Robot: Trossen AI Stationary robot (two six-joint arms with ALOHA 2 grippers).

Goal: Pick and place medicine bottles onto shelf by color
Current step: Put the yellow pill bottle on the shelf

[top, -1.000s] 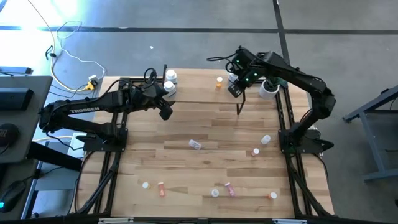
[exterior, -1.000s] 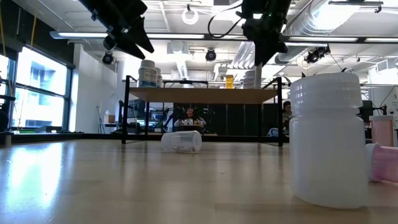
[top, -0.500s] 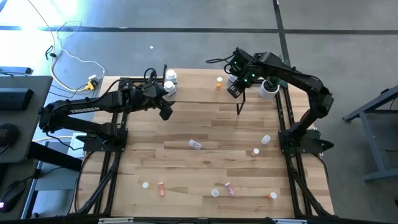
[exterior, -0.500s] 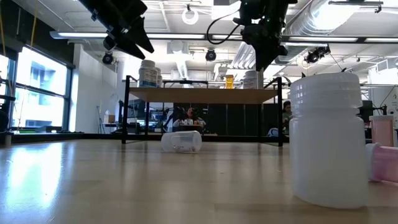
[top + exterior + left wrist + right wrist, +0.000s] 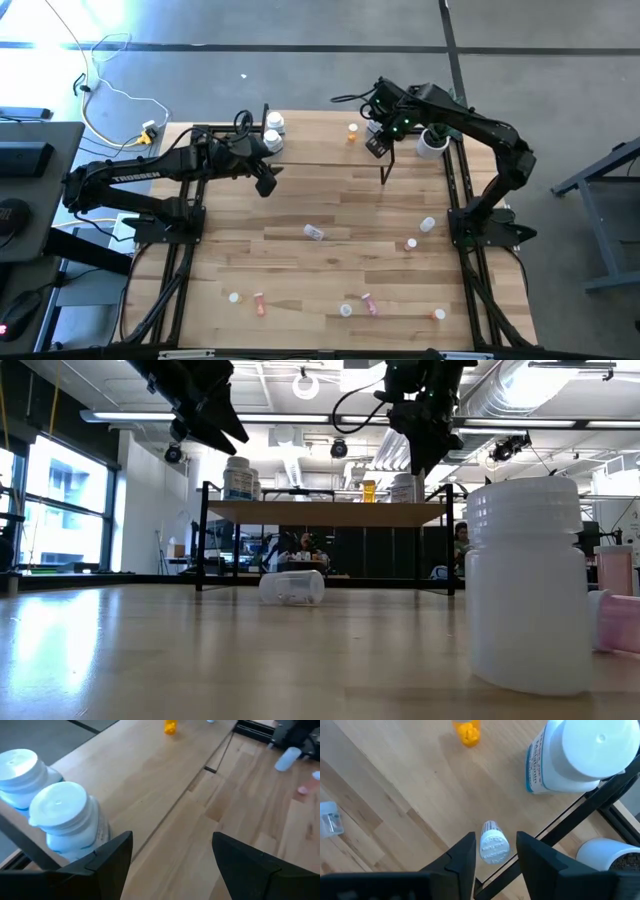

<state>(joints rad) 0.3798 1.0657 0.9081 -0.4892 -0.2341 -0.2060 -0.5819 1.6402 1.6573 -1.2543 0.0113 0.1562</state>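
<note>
High view: the shelf (image 5: 320, 140) lies across the upper middle of the table. Two large white bottles (image 5: 272, 132) stand at its left end, an orange bottle (image 5: 352, 131) right of centre. The left gripper (image 5: 266, 184) hangs just below the shelf's left end; the right gripper (image 5: 376, 143) hangs over its right part, beside a white plant pot (image 5: 432, 142). Small bottles lie scattered across the lower table, among them a clear one (image 5: 314, 232) at mid-frame.

Low view: the shelf (image 5: 330, 512) stands at mid-frame on black legs, the toppled clear bottle (image 5: 292, 587) before it, and a big white bottle (image 5: 527, 585) fills the right foreground. Both grippers hang at the top edge.

Left wrist view: the left gripper (image 5: 172, 852) has its fingers spread apart, gripping nothing, with the two white bottles (image 5: 65, 817) at the left edge and the orange bottle (image 5: 170, 726) at the top.

Right wrist view: the right gripper (image 5: 495, 855) is parted, with a small white bottle (image 5: 493, 848) standing between its fingers on the shelf (image 5: 410, 785). Whether they touch it is unclear. A large white bottle (image 5: 575, 757) sits upper right.
</note>
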